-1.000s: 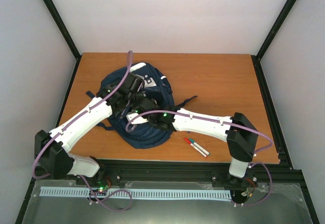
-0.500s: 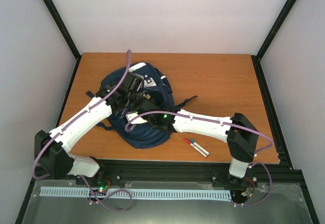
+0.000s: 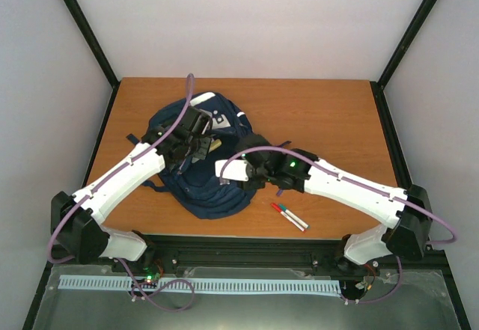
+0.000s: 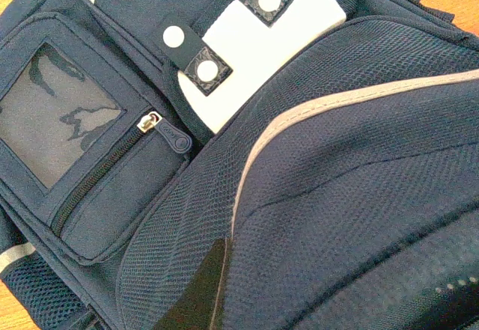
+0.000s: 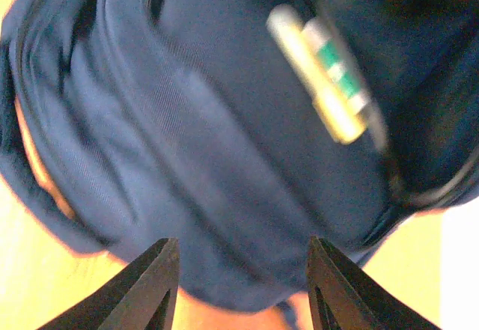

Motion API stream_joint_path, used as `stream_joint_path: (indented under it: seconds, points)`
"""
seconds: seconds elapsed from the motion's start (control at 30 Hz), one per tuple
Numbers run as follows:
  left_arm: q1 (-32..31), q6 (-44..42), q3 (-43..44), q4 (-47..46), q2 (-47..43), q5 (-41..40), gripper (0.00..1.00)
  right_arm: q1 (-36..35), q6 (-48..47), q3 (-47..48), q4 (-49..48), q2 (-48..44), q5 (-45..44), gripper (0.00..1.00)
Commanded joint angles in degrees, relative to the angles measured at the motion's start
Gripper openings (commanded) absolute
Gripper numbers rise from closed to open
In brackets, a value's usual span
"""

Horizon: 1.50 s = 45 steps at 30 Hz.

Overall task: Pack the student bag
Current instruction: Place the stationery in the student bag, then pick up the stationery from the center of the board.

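Top external view: the student bag (image 3: 206,188) lies flat on the wooden surface (image 3: 322,120), left of centre, with both arms reaching over it. The left hand (image 3: 196,134) sits on the bag's upper part, clenched. Whether it pinches fabric cannot be told, as the left wrist view shows only pockets and the white patch. The right hand (image 3: 224,171) hovers over the bag's right side. In the right wrist view its fingers (image 5: 153,285) are spread with nothing between them. Past them a blurred yellow-and-green stick-like item (image 5: 322,83) lies at a dark fold, probably the bag's opening. Two markers (image 3: 288,215) rest on the surface near its front edge, just right of the bag. Likely risks: the item looks only partly in, so it may slide out if the left hand slackens or the bag is nudged. The markers sit close to the edge, so a glancing approach could roll them off. The loose strap beside the right arm could snag.
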State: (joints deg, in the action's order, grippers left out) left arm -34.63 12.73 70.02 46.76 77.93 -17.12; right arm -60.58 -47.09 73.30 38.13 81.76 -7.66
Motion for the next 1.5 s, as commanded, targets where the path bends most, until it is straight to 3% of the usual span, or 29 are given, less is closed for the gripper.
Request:
stream_joint_path:
  seconds: [0.0, 0.27, 0.57, 1.1, 1.47]
  points:
    - [0.1, 1.6, 3.2, -1.4, -0.3, -0.9, 0.02, 6.2, 6.3, -6.9, 6.8, -2.2, 10.0, 0.48]
    - [0.1, 1.6, 3.5, -1.3, 0.6, -0.6, 0.03, 17.9, 7.9, -17.8, 10.5, -10.3, 15.0, 0.52]
    - [0.1, 1.6, 3.6, -1.2, 2.0, -0.5, 0.03, 23.8, 9.3, -24.6, 10.8, -13.8, 15.2, 0.59]
    - [0.1, 1.6, 3.2, -1.3, 1.7, -1.3, 0.03, 24.5, 11.7, -25.2, 10.9, -11.0, 11.7, 0.63]
    - [0.1, 1.6, 3.3, -1.2, 3.5, -0.8, 0.02, 24.4, 12.1, -26.4, 13.3, -5.8, 10.4, 0.56]
